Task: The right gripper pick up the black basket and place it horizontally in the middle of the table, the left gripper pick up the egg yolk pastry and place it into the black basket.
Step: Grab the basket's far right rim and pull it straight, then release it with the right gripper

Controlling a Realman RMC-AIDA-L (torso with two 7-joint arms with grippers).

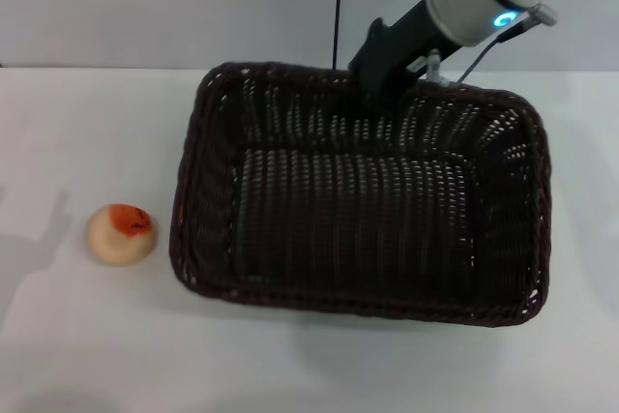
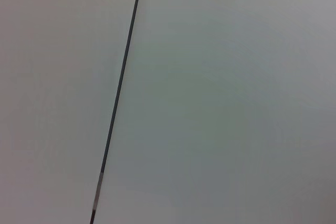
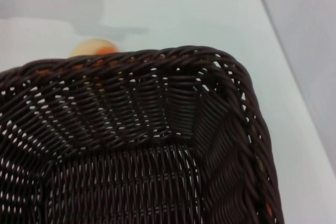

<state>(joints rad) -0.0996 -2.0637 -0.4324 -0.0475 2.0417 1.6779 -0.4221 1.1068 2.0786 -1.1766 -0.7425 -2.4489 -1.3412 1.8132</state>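
The black basket lies lengthwise across the middle of the white table. My right gripper reaches down from the upper right and sits at the middle of the basket's far rim, dark against the dark weave. The right wrist view looks into the basket's inside corner. The egg yolk pastry sits on the table just left of the basket, apart from it, orange-red patch up. It also peeks over the basket rim in the right wrist view. My left gripper is out of view.
A grey wall with a thin dark vertical line stands behind the table. The left wrist view shows only a pale flat surface with a thin dark line. White tabletop lies in front of the basket and around the pastry.
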